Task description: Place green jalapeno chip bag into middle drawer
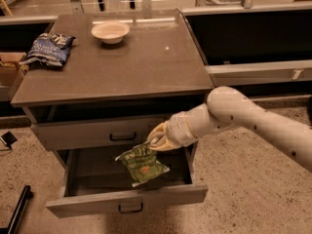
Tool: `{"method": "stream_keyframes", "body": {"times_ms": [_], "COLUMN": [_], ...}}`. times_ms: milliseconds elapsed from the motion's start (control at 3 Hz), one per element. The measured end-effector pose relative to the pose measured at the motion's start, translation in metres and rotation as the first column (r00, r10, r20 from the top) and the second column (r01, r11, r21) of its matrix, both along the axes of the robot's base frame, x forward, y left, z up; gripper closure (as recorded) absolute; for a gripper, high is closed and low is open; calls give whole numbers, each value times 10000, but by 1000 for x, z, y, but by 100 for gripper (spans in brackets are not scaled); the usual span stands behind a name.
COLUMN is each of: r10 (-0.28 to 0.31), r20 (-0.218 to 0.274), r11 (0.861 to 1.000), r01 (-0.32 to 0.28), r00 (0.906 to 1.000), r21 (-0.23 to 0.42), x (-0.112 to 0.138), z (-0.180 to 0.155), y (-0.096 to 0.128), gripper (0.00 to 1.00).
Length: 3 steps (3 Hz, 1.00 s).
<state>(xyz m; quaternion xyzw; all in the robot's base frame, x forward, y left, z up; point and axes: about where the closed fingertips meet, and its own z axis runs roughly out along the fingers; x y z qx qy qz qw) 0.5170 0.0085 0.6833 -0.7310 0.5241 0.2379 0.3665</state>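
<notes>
The green jalapeno chip bag (142, 164) hangs by its top corner from my gripper (158, 141), which is shut on it. The bag dangles inside the opening of the pulled-out middle drawer (127, 201), just above the drawer floor, near its middle. The gripper sits in front of the closed drawer front above (87, 134), to the right of its handle. My pale arm (243, 118) reaches in from the right.
On the cabinet top (136, 67) stand a white bowl (110, 31) at the back and a dark blue snack bag (48, 48) at the left edge. A cardboard box (9, 67) is at far left. Speckled floor lies in front.
</notes>
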Motion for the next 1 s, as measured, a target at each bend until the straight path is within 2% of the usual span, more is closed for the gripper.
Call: {"method": "stream_keyframes", "body": {"times_ms": [333, 667, 1000], "r10": [-695, -1192, -1402], "r20": [293, 417, 452], "r11": [9975, 9928, 9901], "r01": [698, 1195, 1399], "r00": [9971, 9920, 9891], "r21": [-92, -41, 85], "x": [14, 33, 38], "z": [-43, -72, -101], "y": [1, 4, 9], "gripper": [100, 100, 100]}}
